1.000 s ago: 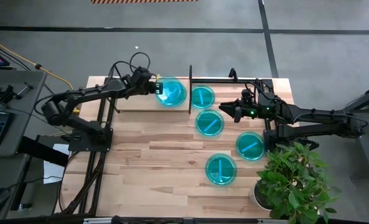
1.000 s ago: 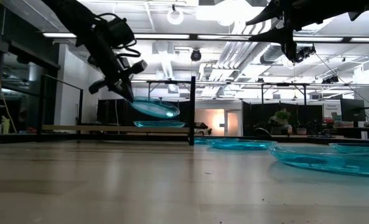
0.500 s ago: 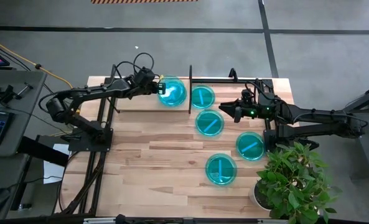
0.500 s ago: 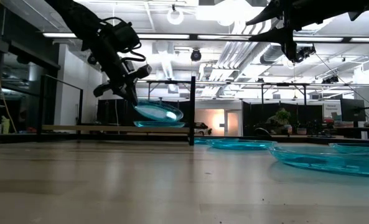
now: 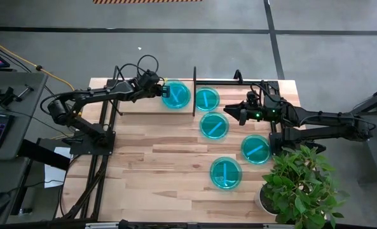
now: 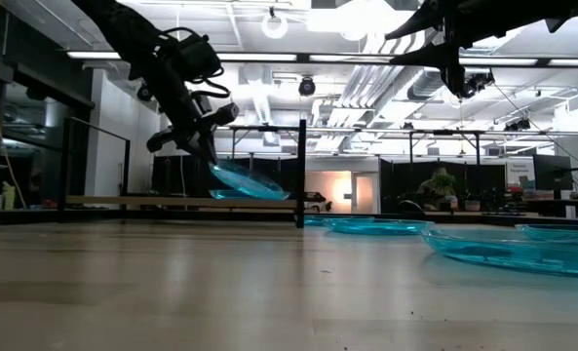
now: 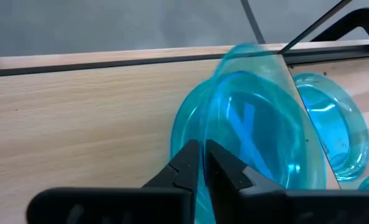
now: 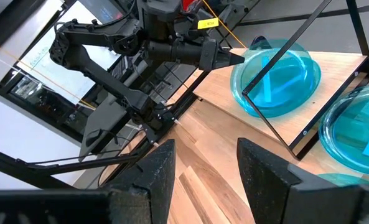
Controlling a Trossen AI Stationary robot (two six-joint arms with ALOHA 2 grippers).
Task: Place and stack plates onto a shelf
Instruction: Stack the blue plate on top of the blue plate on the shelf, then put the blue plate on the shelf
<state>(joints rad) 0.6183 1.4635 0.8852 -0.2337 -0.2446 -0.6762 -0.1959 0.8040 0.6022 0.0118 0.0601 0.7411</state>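
High view: left gripper pinched a plate by its rim over the shelf, above another plate; four plates lay right of the divider. Right gripper waited beside them.

Low view: held plate tilted, far edge down, apparently for stacking.

Left wrist view: fingers clamped the rim.

Right wrist view: own jaws stood apart, empty.

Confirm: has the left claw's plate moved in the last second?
Yes. In the low view, the held plate has dropped and tilted, its far edge now by the plate on the shelf, nearer the divider.
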